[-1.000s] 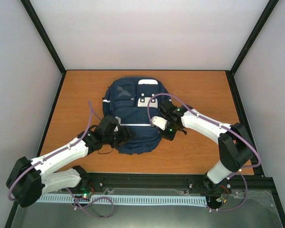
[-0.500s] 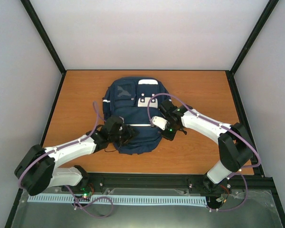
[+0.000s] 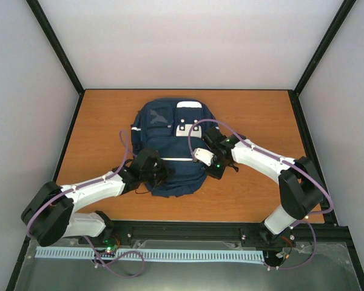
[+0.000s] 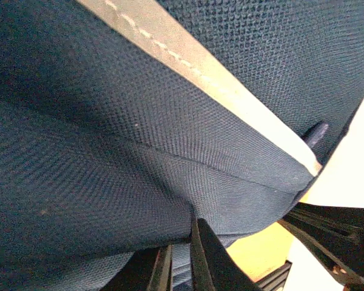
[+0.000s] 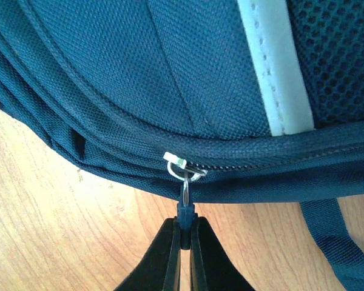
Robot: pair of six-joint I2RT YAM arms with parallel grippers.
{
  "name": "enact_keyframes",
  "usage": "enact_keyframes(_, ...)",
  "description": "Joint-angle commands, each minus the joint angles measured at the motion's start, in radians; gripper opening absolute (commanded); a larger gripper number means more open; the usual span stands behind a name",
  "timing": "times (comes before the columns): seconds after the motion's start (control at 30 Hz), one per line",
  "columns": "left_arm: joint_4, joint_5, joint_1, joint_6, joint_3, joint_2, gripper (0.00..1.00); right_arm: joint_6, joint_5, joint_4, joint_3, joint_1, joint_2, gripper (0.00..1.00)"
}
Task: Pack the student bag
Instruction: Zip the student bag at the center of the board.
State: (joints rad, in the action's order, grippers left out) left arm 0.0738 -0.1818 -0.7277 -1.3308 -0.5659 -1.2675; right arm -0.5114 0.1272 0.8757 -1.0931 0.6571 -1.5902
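Both closed, left hand (image 4: 181,245) pinching student bag (image 3: 170,136) fabric, right hand (image 5: 183,239) gripping zipper pull (image 5: 185,209), table (image 3: 255,115) beneath

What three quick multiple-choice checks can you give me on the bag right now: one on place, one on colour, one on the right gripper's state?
1. Where does the bag lie on the table?
A. around the middle
B. in the near left corner
C. hanging over the right edge

2. What colour is the stripe across the bag?
A. red
B. white
C. yellow

3. What is the right gripper doing?
A. standing wide open
B. shut on nothing
C. shut on the zipper pull

Answers:
1 A: the top view shows bare wood on every side of the bag.
2 B: the right wrist view shows a white band on navy fabric.
3 C: the fingers meet on the pull's dark tab at the bag's edge.
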Motion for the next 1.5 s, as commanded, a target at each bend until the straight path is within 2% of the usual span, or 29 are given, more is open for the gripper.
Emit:
enact_keyframes(0.0, -0.009, 0.063, -0.007, 0.039, -0.023, 0.033, 0.07, -0.013, -0.074, 0.025, -0.011, 0.001, -0.003, 0.03)
enact_keyframes(0.1, 0.002, 0.075, -0.007, 0.041, -0.013, 0.05, 0.01, -0.015, -0.094, 0.019, -0.024, -0.018, -0.01, 0.03)
enact_keyframes(0.33, 0.011, 0.079, -0.007, 0.042, 0.006, 0.072, 0.01, -0.036, -0.166, -0.004, -0.052, -0.049, -0.026, 0.03)
enact_keyframes(0.8, 0.037, 0.045, -0.007, 0.086, -0.01, 0.06, 0.01, -0.043, -0.169, -0.056, -0.138, -0.128, -0.127, 0.03)
enact_keyframes(0.83, 0.045, 0.04, -0.007, 0.099, -0.02, 0.056, 0.02, -0.04, -0.166, -0.06, -0.133, -0.128, -0.123, 0.03)
enact_keyframes(0.9, 0.073, 0.038, -0.006, 0.131, -0.045, 0.05, 0.16, -0.035, -0.159, -0.067, -0.116, -0.131, -0.102, 0.03)
enact_keyframes(1.03, 0.165, 0.052, -0.007, 0.229, -0.114, 0.064, 0.41, -0.02, -0.129, -0.066, -0.09, -0.149, -0.037, 0.15)
enact_keyframes(1.13, 0.285, 0.088, -0.006, 0.328, -0.199, 0.079, 0.61, -0.016, -0.119, -0.055, -0.072, -0.164, 0.027, 0.34)
enact_keyframes(1.2, 0.378, 0.137, -0.006, 0.404, -0.261, 0.084, 0.69, -0.014, -0.117, -0.055, -0.059, -0.172, 0.087, 0.47)
enact_keyframes(1.3, 0.514, 0.225, 0.002, 0.494, -0.339, 0.084, 0.79, 0.004, -0.12, -0.062, -0.054, -0.186, 0.161, 0.6)
enact_keyframes(1.33, 0.535, 0.246, 0.014, 0.518, -0.358, 0.083, 0.82, 0.015, -0.119, -0.069, -0.055, -0.192, 0.187, 0.66)
enact_keyframes(1.37, 0.552, 0.261, 0.029, 0.541, -0.372, 0.083, 0.85, 0.042, -0.119, -0.084, -0.056, -0.2, 0.217, 0.78)
enact_keyframes(1.4, 0.559, 0.27, 0.045, 0.565, -0.385, 0.085, 0.9, 0.08, -0.122, -0.108, -0.053, -0.217, 0.244, 0.96)
enact_keyframes(1.43, 0.559, 0.271, 0.063, 0.586, -0.392, 0.09, 0.98, 0.112, -0.129, -0.131, -0.05, -0.226, 0.275, 1.0)
enact_keyframes(1.47, 0.557, 0.271, 0.08, 0.616, -0.399, 0.092, 1.0, 0.131, -0.145, -0.147, -0.042, -0.227, 0.303, 1.0)
